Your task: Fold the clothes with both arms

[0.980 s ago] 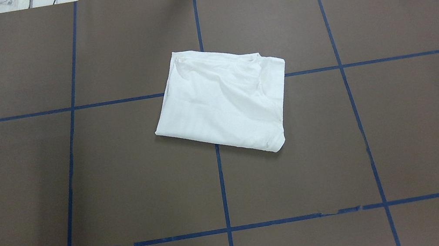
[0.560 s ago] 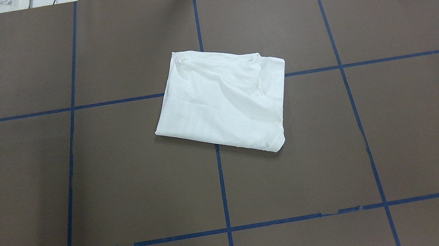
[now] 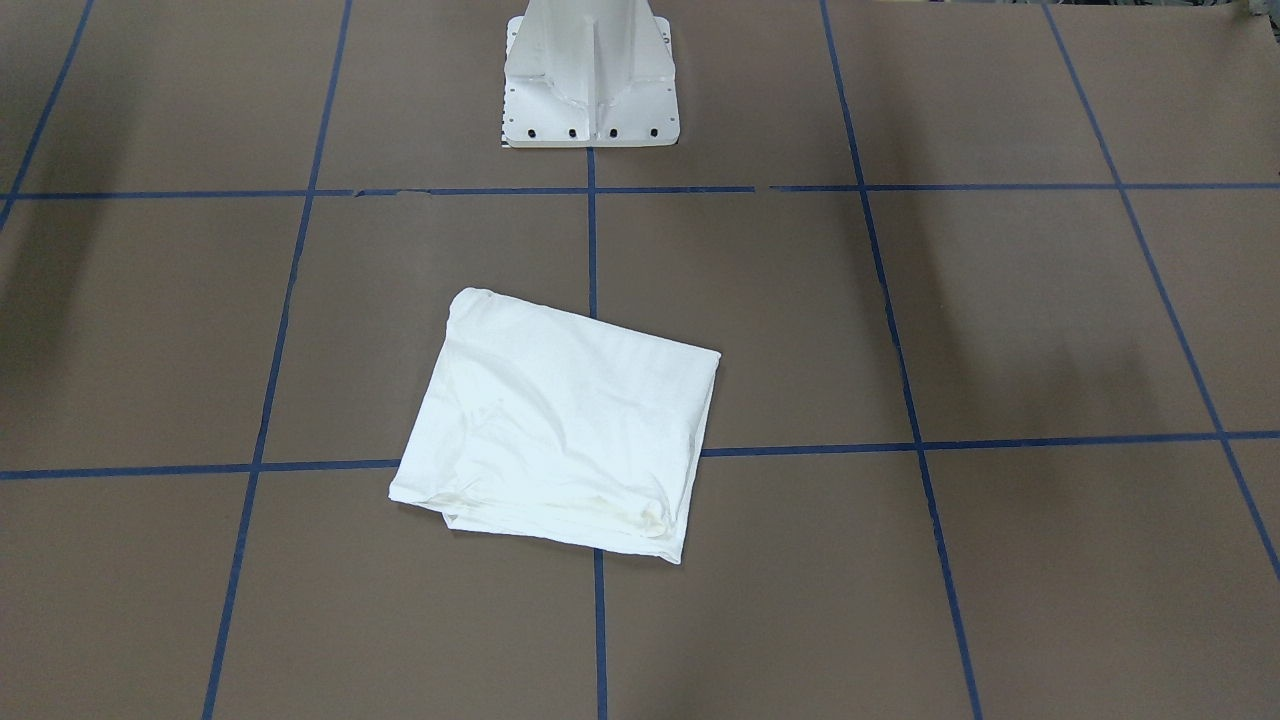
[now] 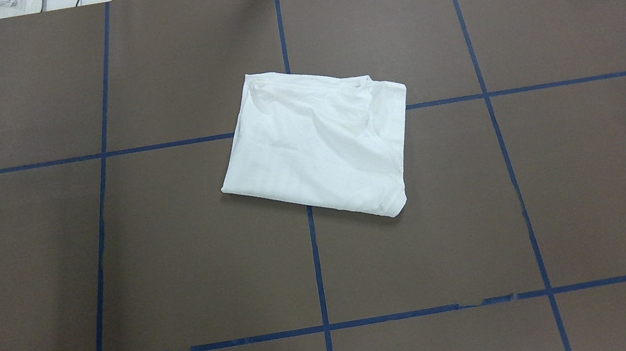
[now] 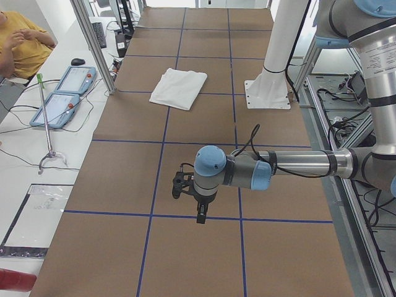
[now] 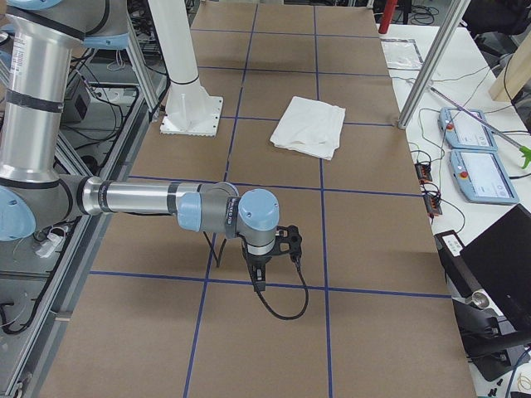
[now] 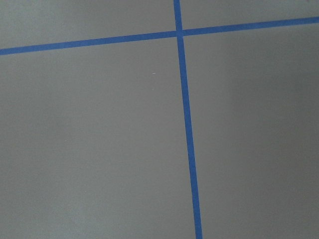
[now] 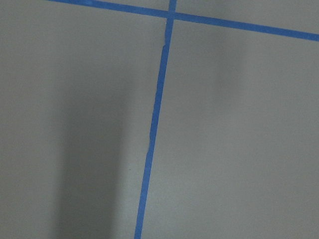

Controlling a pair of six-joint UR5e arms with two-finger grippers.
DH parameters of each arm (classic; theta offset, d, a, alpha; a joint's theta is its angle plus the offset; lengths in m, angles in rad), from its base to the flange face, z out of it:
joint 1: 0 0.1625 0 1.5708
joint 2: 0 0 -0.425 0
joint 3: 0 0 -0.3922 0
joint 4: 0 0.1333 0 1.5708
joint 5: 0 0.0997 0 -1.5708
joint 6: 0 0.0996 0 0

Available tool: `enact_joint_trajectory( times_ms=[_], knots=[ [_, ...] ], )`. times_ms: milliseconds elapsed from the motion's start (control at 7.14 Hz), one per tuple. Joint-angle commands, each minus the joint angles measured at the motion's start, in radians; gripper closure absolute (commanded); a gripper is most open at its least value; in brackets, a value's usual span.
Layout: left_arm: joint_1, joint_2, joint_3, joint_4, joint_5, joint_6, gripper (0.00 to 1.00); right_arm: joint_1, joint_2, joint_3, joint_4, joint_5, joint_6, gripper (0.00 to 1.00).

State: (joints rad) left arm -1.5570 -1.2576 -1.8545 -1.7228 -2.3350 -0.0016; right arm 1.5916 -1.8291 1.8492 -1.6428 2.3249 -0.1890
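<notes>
The white T-shirt [image 4: 314, 144] lies folded into a rough rectangle at the table's middle, with no text, collar or label showing. It also shows in the front-facing view [image 3: 560, 430], the left view [image 5: 179, 88] and the right view [image 6: 309, 126]. My left gripper [image 5: 199, 213] hangs above the table far from the shirt, towards the table's left end. My right gripper [image 6: 259, 278] hangs likewise towards the right end. Both show only in the side views, so I cannot tell whether they are open or shut. Neither touches the shirt. The wrist views show only brown table and blue tape.
The brown table [image 4: 175, 254] carries a blue tape grid. The white pedestal [image 3: 590, 75] stands at the robot's edge. Teach pendants [image 5: 65, 93] and a seated person [image 5: 21, 43] are beyond the far edge, with metal frame posts [image 5: 93, 43] there.
</notes>
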Motion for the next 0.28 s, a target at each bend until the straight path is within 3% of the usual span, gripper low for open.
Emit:
enact_joint_trajectory(
  times_ms=[0, 140],
  knots=[
    [0.002, -0.003, 0.0, -0.001, 0.0, 0.0, 0.0, 0.001, -0.006, 0.004, 0.0, -0.006, -0.001, 0.0],
    [0.002, -0.003, 0.0, 0.0, -0.001, 0.0, 0.0, -0.001, -0.006, 0.004, 0.0, -0.006, -0.001, 0.0]
  ],
)
